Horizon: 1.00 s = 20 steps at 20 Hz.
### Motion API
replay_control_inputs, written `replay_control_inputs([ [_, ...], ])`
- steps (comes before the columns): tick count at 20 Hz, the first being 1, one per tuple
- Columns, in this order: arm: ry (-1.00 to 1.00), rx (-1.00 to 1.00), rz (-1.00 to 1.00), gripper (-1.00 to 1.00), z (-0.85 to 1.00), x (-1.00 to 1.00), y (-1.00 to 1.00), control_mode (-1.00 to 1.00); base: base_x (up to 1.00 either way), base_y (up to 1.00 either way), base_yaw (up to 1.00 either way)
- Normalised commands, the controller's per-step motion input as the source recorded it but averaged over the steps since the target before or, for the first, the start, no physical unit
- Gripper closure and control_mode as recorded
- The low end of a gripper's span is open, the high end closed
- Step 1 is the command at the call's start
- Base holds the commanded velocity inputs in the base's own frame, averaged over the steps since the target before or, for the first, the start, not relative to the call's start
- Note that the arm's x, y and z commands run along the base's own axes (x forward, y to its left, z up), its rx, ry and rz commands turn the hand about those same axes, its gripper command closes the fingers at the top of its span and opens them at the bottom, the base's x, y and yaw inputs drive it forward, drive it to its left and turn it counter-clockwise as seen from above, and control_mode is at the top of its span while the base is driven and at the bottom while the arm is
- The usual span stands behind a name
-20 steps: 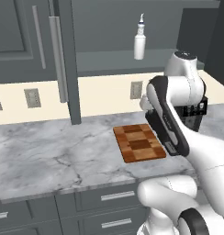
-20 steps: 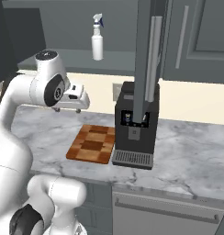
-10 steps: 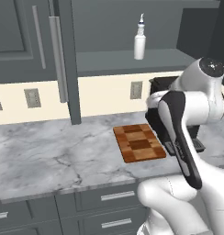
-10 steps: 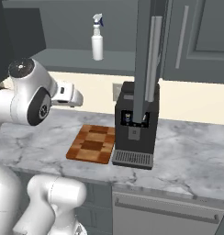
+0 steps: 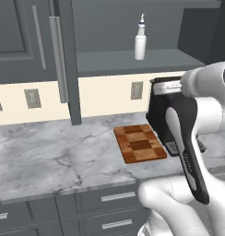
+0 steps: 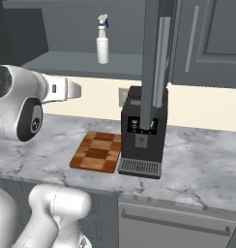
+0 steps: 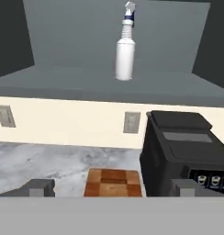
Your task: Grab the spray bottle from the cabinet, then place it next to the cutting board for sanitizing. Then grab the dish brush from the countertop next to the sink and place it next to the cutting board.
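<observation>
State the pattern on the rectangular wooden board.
Light and dark reddish-brown patchwork blocks on the cutting board; left base view.

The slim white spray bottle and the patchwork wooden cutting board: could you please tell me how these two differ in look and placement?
The slim white spray bottle stands upright on the open dark grey wall cabinet's shelf; the patchwork wooden cutting board lies flat on the grey marble countertop below. The bottle is tall, narrow and plain white with a blue-tipped nozzle; the board is broad, rectangular and chequered reddish-brown. Neither is held.

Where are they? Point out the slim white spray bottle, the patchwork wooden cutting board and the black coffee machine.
spray bottle (image 7: 125, 57), hand view, white body.
cutting board (image 5: 139, 143), left base view, centre blocks.
coffee machine (image 6: 139, 140), right base view, front panel.
</observation>
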Motion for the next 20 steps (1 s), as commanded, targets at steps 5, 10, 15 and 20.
replay_control_inputs([
  [5,-0.27,0.00,0.00,-1.00,0.69,-0.24,0.00,-1.00,0.00,0.00,0.00],
  [10,-0.23,0.00,-0.02,-1.00,0.62,-0.14,0.00,-1.00,0.00,0.00,0.00],
  [15,-0.03,0.00,0.00,-1.00,0.49,0.00,0.00,-1.00,0.00,0.00,0.00],
  [20,0.00,0.00,-0.01,-1.00,0.32,0.17,-0.01,-1.00,0.00,0.00,0.00],
])
